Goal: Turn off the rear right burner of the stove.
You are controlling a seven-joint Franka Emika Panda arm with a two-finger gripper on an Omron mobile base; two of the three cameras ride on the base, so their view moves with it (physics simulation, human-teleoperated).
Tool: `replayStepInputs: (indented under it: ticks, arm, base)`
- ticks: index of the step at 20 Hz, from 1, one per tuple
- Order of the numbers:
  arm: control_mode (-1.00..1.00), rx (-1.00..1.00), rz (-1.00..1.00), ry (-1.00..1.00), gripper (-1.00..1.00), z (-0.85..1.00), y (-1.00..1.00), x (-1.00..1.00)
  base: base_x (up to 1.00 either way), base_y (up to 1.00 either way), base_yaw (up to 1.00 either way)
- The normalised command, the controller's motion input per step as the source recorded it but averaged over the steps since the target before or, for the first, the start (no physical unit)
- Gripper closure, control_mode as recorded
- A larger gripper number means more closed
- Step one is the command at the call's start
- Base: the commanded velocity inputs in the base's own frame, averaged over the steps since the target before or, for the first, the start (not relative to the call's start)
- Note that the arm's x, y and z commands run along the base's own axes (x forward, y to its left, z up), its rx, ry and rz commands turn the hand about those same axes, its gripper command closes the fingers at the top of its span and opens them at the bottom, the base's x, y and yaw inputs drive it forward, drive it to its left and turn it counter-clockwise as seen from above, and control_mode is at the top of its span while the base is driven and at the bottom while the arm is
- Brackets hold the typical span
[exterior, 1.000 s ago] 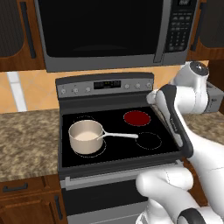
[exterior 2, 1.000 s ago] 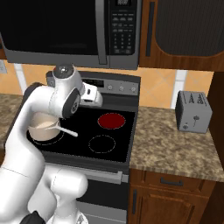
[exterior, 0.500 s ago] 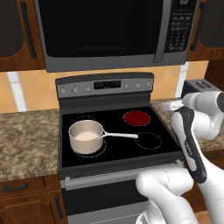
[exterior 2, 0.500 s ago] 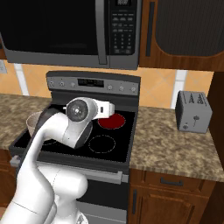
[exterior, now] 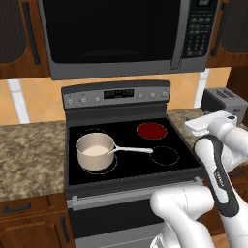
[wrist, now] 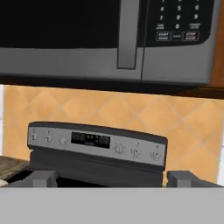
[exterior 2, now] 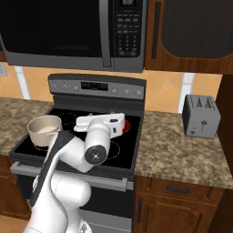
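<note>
The stove (exterior: 121,189) is a grey range with a black glass cooktop. On it the rear right burner (exterior: 151,130) glows solid red; my hand partly covers the burner (exterior 2: 126,127) in the right base view. The back panel (wrist: 94,142) carries small round knobs, three to the right of the display (wrist: 91,140), the outermost knob (wrist: 155,154) at the panel's end. My gripper (wrist: 113,180) is open and empty, fingertips (wrist: 41,178) wide apart, facing the panel from a distance. The gripper (exterior: 206,124) hovers level over the stove's right front edge.
A saucepan (exterior: 95,151) sits on the front left burner, its handle pointing right. A large dark microwave (exterior: 126,34) hangs above the stove. A toaster (exterior 2: 201,116) stands on the granite counter (exterior 2: 182,154) to the right. My white arm (exterior 2: 68,154) crosses the stove front.
The arm has swung down and to the right, from up near the microwave to a low position at the stove's right front. The hand now faces the back panel.
</note>
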Motion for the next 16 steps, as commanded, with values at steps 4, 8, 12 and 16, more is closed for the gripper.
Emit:
replayStepInputs:
  ticks: [4,8,12,16]
  arm:
    - [-1.0,0.0,0.05,-0.15,-1.0,-0.02,-0.08,0.24]
    - [-1.0,0.0,0.0,0.0,-1.0,0.0,0.0,0.56]
    - [-1.0,0.0,0.0,-0.01,-1.0,-0.01,0.0,0.69]
    - [-1.0,0.0,0.0,-0.01,-1.0,-0.07,0.0,0.62]
  base:
    - [0.0,0.0,0.0]
    - [0.0,0.0,0.0]
    - [0.0,0.0,0.0]
    - [0.0,0.0,0.0]
